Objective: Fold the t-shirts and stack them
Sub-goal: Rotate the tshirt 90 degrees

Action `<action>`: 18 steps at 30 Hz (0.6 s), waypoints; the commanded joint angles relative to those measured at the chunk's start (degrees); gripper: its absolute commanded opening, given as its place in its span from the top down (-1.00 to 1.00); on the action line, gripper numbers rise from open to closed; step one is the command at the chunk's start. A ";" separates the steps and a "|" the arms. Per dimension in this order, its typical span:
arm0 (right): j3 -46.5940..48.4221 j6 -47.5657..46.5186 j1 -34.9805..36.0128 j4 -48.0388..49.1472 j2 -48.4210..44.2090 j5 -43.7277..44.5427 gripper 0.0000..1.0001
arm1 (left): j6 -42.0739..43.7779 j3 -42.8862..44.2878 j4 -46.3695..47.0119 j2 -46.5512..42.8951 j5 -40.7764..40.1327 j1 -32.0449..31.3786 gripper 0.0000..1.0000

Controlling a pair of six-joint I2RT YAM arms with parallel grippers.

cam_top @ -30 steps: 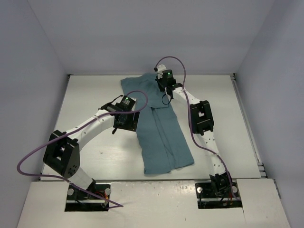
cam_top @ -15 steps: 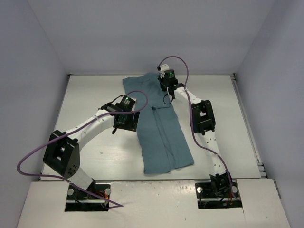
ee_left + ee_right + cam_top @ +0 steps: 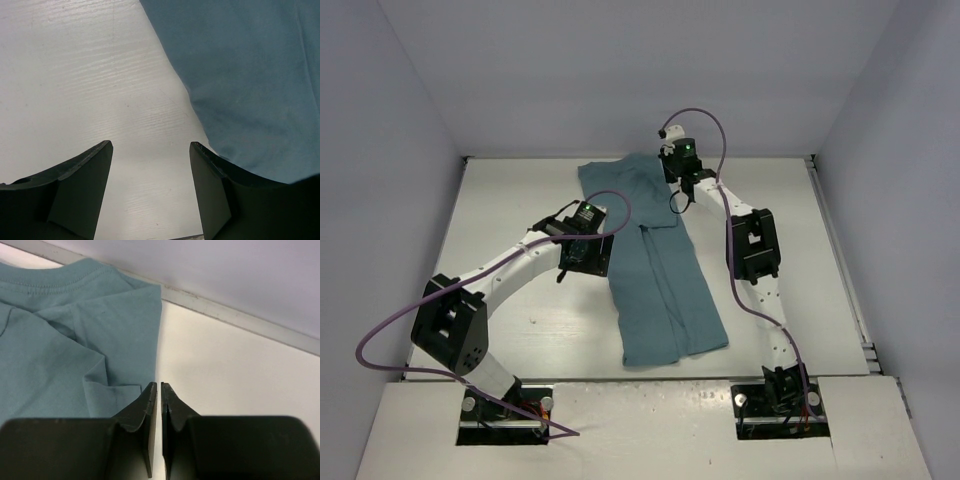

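Note:
The teal t-shirt (image 3: 665,275) lies in a long lengthwise fold down the middle of the white table (image 3: 500,200), collar end toward the back wall. My left gripper (image 3: 586,258) hovers open just off the shirt's left edge; in the left wrist view its gripper (image 3: 150,145) has only bare table between the fingers, and the t-shirt (image 3: 250,75) runs along the right. My right gripper (image 3: 673,167) is at the shirt's far right corner. In the right wrist view this gripper (image 3: 158,385) is shut with nothing in it, beside the collar end of the t-shirt (image 3: 75,340).
The back wall's base strip (image 3: 235,317) runs close ahead of the right gripper. Pale walls enclose the table on the left, back and right. Purple cables (image 3: 620,205) loop above both arms.
My right gripper has drifted a little to the right and toward the back wall, off the shirt's collar end. The cloth there shifted slightly. The left arm has stayed still.

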 commanded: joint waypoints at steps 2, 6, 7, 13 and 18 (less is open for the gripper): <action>0.07 1.07 -0.91 3.74 -5.53 -8.07 0.68 | -0.85 0.67 0.10 -2.62 -1.39 -0.75 -0.21; 0.42 1.74 -1.00 3.74 -4.32 -12.28 0.56 | -0.85 0.64 0.15 -2.59 -1.30 -0.84 -0.21; 0.49 1.93 -1.00 3.73 -3.96 -12.99 0.56 | -0.85 0.64 0.10 -2.59 -1.30 -0.85 -0.21; 1.46 2.80 -1.00 3.65 -2.19 -14.93 0.52 | -0.85 0.54 0.02 -2.85 -1.30 -1.11 -0.21; 1.54 2.89 -1.00 3.56 -0.98 -14.48 0.50 | -0.85 0.46 0.01 -2.85 -1.21 -1.19 -0.21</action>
